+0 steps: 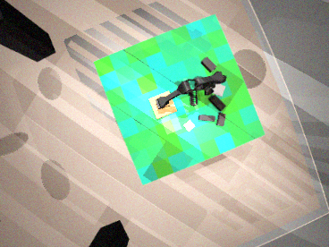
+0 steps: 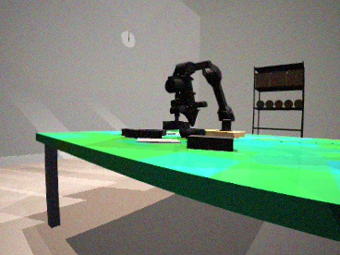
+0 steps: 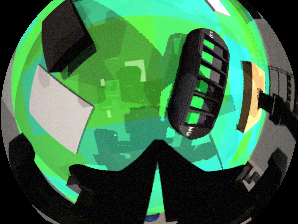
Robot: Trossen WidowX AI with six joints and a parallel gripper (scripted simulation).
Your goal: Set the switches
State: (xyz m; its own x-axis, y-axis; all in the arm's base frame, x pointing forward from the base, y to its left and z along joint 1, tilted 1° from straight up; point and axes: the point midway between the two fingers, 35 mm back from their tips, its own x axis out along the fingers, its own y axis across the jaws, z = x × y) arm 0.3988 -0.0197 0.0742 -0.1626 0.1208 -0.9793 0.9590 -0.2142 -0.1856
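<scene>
The controller unit (image 1: 190, 97) (image 3: 200, 82) sits switches-up near the middle of the green bench top (image 1: 163, 163) (image 2: 259, 173) (image 3: 110, 35), a little toward the right edge as we look from above. From the wrist we see its row of rockers showing green parts, but we cannot make out every setting reliably, and its underside label is hidden. Our gripper (image 1: 208, 90) (image 2: 191, 124) (image 3: 157, 143) hangs above the bench beside the unit, its fingers together with nothing between them, apart from the unit. Between the unit and the right edge lie a pale plate (image 1: 219, 90) (image 3: 60, 107) and, just beside it, a dark block (image 1: 217, 103) (image 3: 67, 37). Another block (image 1: 208, 64) lies toward the upper-right corner, while two smaller dark pieces (image 1: 206, 118) (image 1: 221, 119) lie toward the lower-right corner. A small white piece (image 1: 189, 125) (image 3: 218, 6) is nearer the lower edge. On the unit's other side, toward the left edge, our arm stands on a tan board (image 1: 154, 99) (image 2: 237, 133) (image 3: 251, 95). Beyond the bench, we see a shelf rack (image 2: 303, 99) and a round wall clock (image 2: 128, 39).
</scene>
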